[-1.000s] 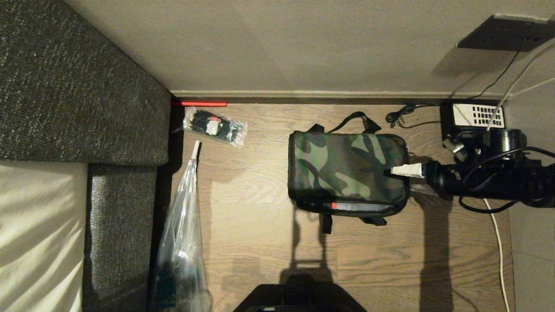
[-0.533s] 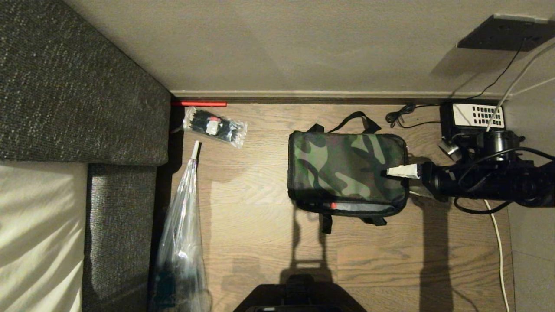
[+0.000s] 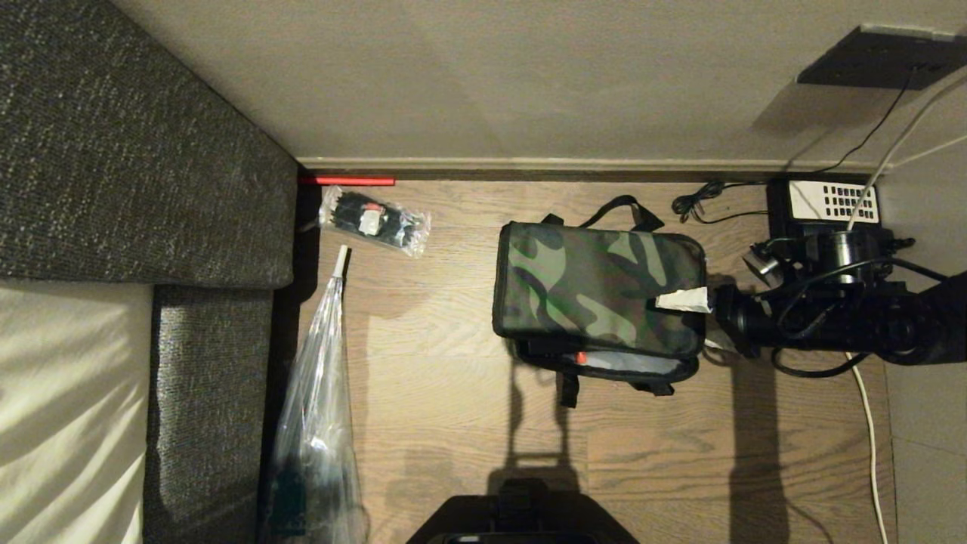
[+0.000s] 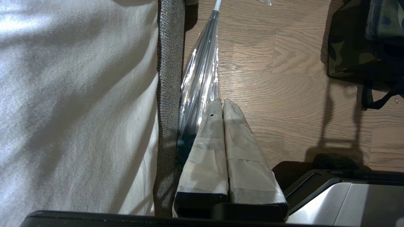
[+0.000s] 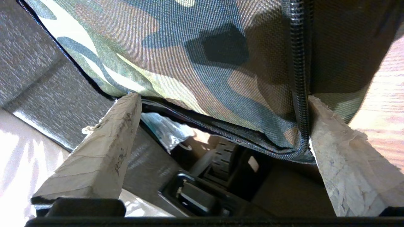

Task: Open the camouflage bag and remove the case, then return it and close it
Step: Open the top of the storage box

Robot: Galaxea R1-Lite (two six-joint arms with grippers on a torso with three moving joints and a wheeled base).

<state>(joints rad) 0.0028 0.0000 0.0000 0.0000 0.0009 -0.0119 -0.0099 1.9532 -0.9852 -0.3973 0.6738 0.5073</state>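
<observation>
The camouflage bag [image 3: 597, 291] lies on the wood floor by the wall, its lid lifted at the front edge so a pale strip of interior and a red mark [image 3: 581, 357] show. My right gripper [image 3: 684, 321] is at the bag's right end, open. One taped finger [image 3: 684, 300] lies over the lid and the other sits below its edge. In the right wrist view the lid's zipped corner [image 5: 298, 148] hangs between the wide-spread fingers of that gripper [image 5: 222, 99]. Beneath the lid shows a black box with a bar handle [image 5: 192, 195], apparently the case. My left gripper [image 4: 222, 102] is shut and parked beside the sofa.
A grey sofa [image 3: 136, 151] with a pale cushion fills the left. A long clear plastic sleeve [image 3: 317, 408] and a small packet [image 3: 374, 219] lie by it. A black telephone [image 3: 827, 200] with cords sits at the wall behind my right arm. My base [image 3: 521, 517] is at the near edge.
My right gripper has moved left along the bag, staying open. The lid has shifted left and risen with it, and the gap along the bag's front edge has widened.
</observation>
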